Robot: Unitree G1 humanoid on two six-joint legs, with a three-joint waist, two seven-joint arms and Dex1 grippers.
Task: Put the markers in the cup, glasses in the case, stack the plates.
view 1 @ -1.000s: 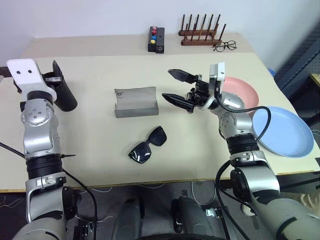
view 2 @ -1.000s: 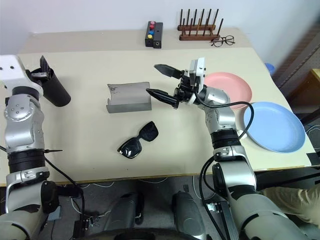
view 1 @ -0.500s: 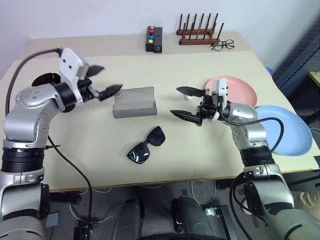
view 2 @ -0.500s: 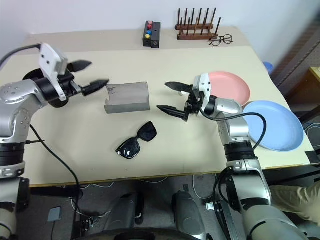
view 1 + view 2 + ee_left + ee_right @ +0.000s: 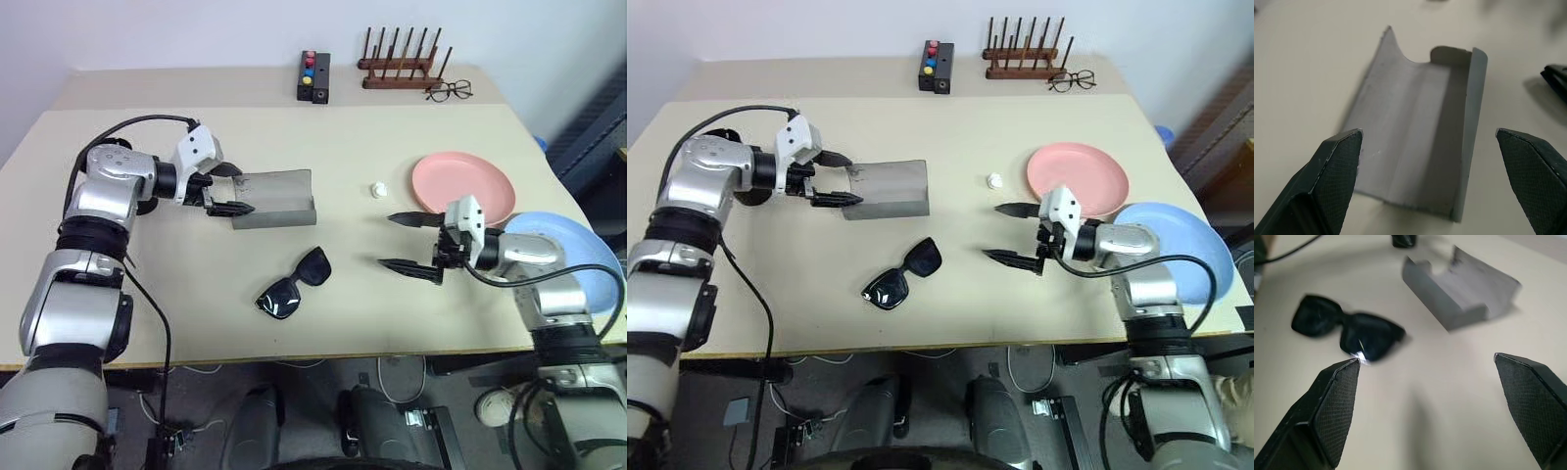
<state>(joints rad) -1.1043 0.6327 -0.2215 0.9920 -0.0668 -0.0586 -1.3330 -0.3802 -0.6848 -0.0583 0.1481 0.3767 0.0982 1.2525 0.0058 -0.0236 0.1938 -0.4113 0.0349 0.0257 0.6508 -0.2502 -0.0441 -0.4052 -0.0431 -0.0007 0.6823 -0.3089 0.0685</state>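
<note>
The grey case [image 5: 276, 195] lies open in the middle of the table with nothing in it. My left gripper [image 5: 241, 190] is open at its left end, and the case [image 5: 1420, 132] sits just ahead between the fingers [image 5: 1337, 161]. The black glasses [image 5: 292, 284] lie folded open in front of the case. My right gripper [image 5: 388, 241] hovers open to their right, holding nothing; the right wrist view has the glasses [image 5: 1347, 328] ahead. The pink plate [image 5: 462, 183] and the blue plate [image 5: 573, 257] lie side by side at the right. The black cup [image 5: 745, 198] is mostly hidden behind my left arm. The markers are out of view.
A small white object [image 5: 377, 189] lies left of the pink plate. At the back stand a black button box [image 5: 313, 76] and a wooden rack [image 5: 404, 65], with wire-framed spectacles [image 5: 449, 91] beside it. The blue plate reaches the table's right edge.
My left arm swung from the cup over to the case's left end. My right gripper drew back to the right and sank, away from the case toward the plates.
</note>
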